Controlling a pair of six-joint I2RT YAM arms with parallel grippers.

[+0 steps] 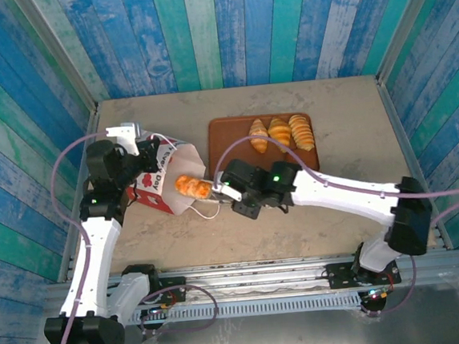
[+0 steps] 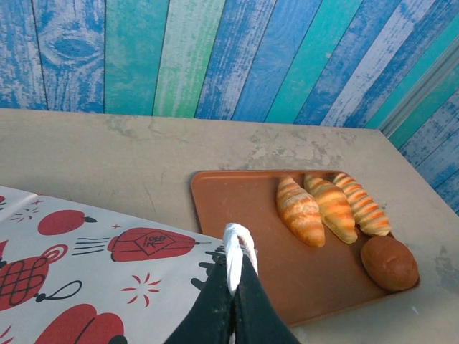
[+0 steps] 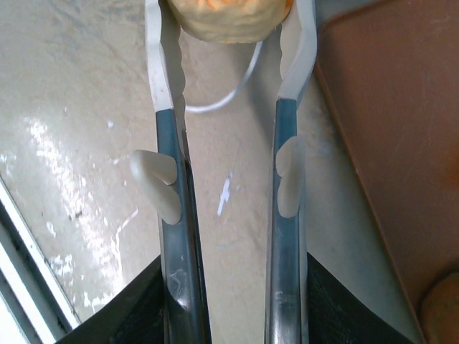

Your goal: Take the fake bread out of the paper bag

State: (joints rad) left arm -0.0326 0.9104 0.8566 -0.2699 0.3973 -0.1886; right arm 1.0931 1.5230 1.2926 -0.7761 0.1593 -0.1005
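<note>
Nearest me, the right gripper [image 1: 209, 189] has its fingers spread to either side of a golden pastry [image 3: 229, 16] and closed in on it, one tip on each flank. The pastry sits right at the mouth of the bag [image 1: 159, 180]. A loose white cord loop [image 3: 221, 99] lies on the table [image 1: 344, 101] just beneath it.

The bag lies on its side on the left half of the table, with its mouth facing right toward the tray [image 2: 237, 204]. Its upper face is white with red lanterns and knots printed on it.

At the bag's upper edge, the left gripper [image 2: 237, 269] has its dark fingers pressed tight together, pinching the other cord handle [image 2: 234, 244] between the tips.

Farther back, just beyond the bag's mouth, the flat brown tray holds four more pieces. Three ridged croissants [image 2: 331, 208] lie side by side, touching, at its far right. A round brown bun [image 2: 389, 263] sits just beside them, near the tray's right rim.
</note>
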